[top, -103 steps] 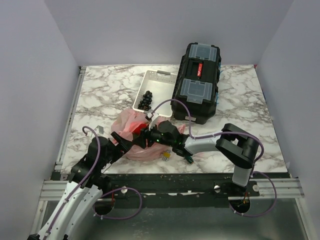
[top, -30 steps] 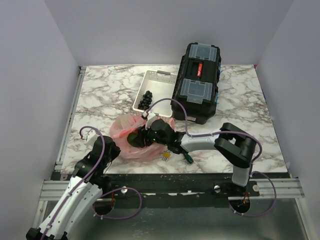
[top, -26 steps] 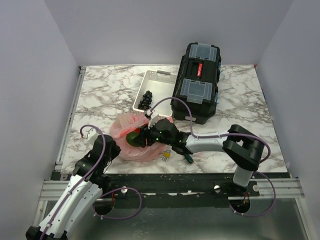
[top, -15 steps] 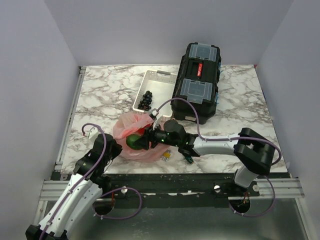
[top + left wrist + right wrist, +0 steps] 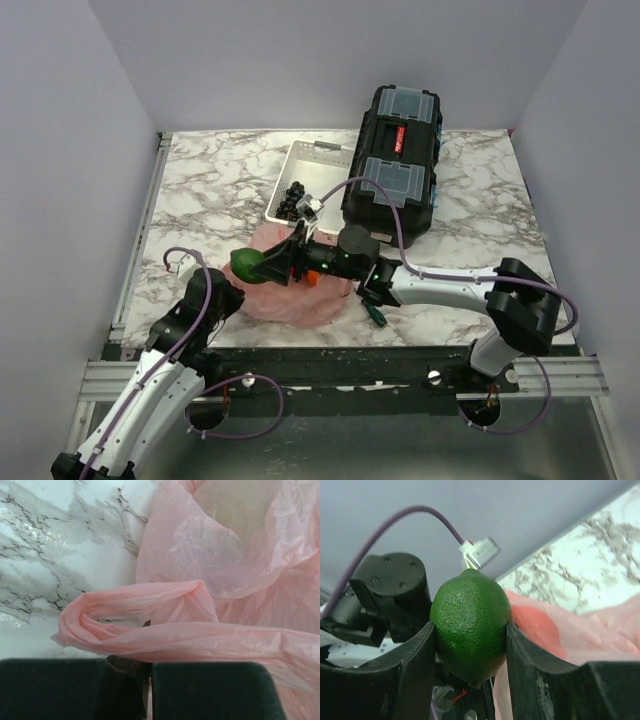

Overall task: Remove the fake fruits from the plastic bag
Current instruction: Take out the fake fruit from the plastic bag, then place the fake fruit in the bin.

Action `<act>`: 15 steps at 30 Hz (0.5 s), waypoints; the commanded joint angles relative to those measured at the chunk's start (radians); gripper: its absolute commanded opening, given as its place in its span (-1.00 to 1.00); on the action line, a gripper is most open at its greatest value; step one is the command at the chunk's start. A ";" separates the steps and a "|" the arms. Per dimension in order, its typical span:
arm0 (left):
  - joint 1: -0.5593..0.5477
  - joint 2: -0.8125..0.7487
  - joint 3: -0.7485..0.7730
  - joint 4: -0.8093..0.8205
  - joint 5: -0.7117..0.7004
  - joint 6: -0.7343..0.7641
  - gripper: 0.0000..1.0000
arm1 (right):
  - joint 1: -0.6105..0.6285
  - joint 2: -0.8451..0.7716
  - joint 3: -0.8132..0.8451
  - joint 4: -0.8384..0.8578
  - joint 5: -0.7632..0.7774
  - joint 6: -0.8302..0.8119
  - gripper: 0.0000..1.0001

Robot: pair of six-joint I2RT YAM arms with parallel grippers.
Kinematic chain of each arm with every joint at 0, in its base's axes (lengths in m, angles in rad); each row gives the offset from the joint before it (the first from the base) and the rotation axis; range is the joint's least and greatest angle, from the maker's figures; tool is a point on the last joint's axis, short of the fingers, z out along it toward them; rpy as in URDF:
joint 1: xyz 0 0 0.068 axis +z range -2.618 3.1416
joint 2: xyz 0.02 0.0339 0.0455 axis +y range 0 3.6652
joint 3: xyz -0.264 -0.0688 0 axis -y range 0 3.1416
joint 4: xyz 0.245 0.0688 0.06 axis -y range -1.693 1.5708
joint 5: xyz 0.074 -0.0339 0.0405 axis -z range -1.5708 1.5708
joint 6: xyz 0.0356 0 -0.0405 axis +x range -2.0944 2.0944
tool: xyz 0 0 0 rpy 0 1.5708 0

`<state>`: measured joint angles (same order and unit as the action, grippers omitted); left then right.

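A dark green fake fruit [image 5: 243,264] [image 5: 470,625] hangs over the left edge of the plastic bag [image 5: 300,297], clear of it. My right gripper [image 5: 258,265] [image 5: 471,632] is shut on it, one finger on each side. The crinkly pink bag [image 5: 225,570] lies flat on the marble near the front edge. My left gripper [image 5: 227,297] [image 5: 148,666] is shut on a folded edge of the bag at its left side. A redder patch [image 5: 535,622] shows through the bag's film, and a small orange-red spot [image 5: 312,279] shows under the right wrist. Other fruits are hidden.
A white tray [image 5: 318,160] with a cluster of black grapes [image 5: 292,198] stands behind the bag. A black toolbox [image 5: 392,165] sits right of the tray. A small green and yellow item [image 5: 378,316] lies by the bag's right edge. The left arm [image 5: 385,595] is close to the fruit.
My right gripper has drawn the dark green fruit out of the bag and carried it up and to the left. The bag has sagged flatter. The left gripper stays clamped on the bag.
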<state>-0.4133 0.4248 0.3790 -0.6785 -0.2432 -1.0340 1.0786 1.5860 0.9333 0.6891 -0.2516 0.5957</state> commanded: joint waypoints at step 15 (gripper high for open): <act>0.005 -0.060 0.258 -0.108 -0.118 0.181 -1.00 | -0.041 -0.115 0.131 -0.163 0.228 -0.153 -0.86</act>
<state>-0.4133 0.3443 0.5533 -0.7635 -0.2707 -0.9524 1.0706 1.5791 1.0798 0.6117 -0.1776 0.5171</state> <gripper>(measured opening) 0.003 0.507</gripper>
